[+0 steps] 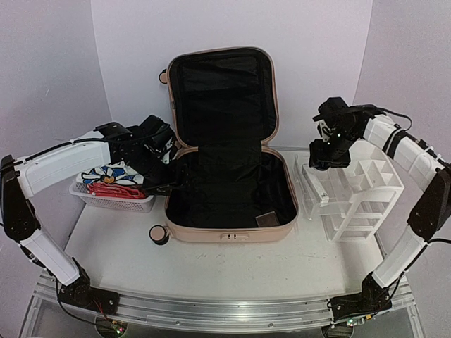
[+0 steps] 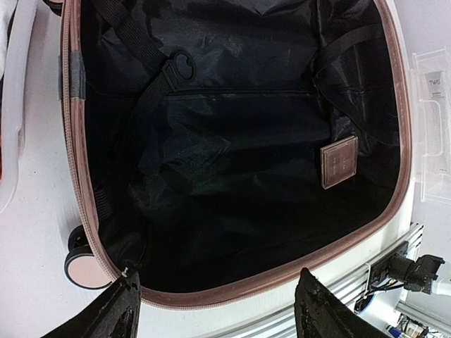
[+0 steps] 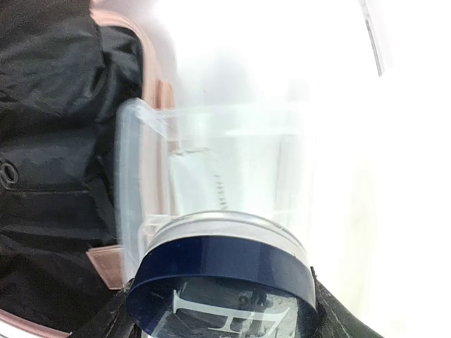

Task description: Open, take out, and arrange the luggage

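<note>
The peach-pink luggage lies open in the middle of the table, its lid upright and its black lining bare. It fills the left wrist view and shows at the left of the right wrist view. My left gripper hangs over the luggage's left rim. Its jaws are open and hold nothing. My right gripper is shut on a round jar with a navy lid, held above the white drawer organizer.
A white mesh basket with a floral cloth and a red item stands left of the luggage. A caster wheel sticks out at the luggage's front left corner. A brown label is sewn into the lining. The organizer stands right of the luggage.
</note>
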Controlling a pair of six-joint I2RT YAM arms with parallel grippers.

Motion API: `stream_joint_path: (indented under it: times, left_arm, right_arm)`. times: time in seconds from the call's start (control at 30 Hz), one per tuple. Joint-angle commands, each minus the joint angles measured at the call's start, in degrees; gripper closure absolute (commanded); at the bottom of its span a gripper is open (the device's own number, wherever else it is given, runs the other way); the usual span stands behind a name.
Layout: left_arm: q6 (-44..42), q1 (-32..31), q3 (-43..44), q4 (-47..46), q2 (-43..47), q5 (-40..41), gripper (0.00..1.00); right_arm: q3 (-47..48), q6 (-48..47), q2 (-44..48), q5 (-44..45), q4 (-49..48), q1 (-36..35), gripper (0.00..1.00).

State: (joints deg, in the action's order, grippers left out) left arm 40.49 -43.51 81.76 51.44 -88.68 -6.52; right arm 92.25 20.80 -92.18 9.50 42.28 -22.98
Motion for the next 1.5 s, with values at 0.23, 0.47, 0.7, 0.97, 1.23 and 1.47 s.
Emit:
stream_joint_path:
  times: [0.23, 0.47, 0.7, 0.97, 1.23, 1.47]
  left_arm:
    - [-1.02, -0.75, 2.6, -1.61, -0.35, -0.97, 0.25]
    - [-1.04, -1.47, 3.87, -1.74, -2.25, -1.29, 0.25]
    - [-1.29, -2.17, 5.95, -2.1, -4.97, -1.45, 0.25]
    - [-0.35, -3.91, 6.04, -2.39, -5.65, -0.54, 0.25]
    - [0.5, -6.0, 4.11, -2.55, -4.13, 1.35, 0.25]
    - [0.13, -6.56, 3.15, -2.53, -3.32, 1.78, 0.25]
  right_arm:
    - [-1.59, -4.96, -3.59, 1.75, 4.12, 0.92, 0.38]
    - [2.39, -5.81, -4.07, 5.24, 7.9, 0.91, 0.17]
    - [4.01, -7.74, -4.1, 3.88, 9.53, 0.92, 0.22]
    - [7.96, -10.94, -3.44, -7.61, 9.54, 0.77, 0.4]
    - [9.5, -12.71, -6.6, -15.38, 9.27, -6.08, 0.44]
    - [9.28, -14.15, -11.84, -15.59, 9.13, -14.69, 0.4]
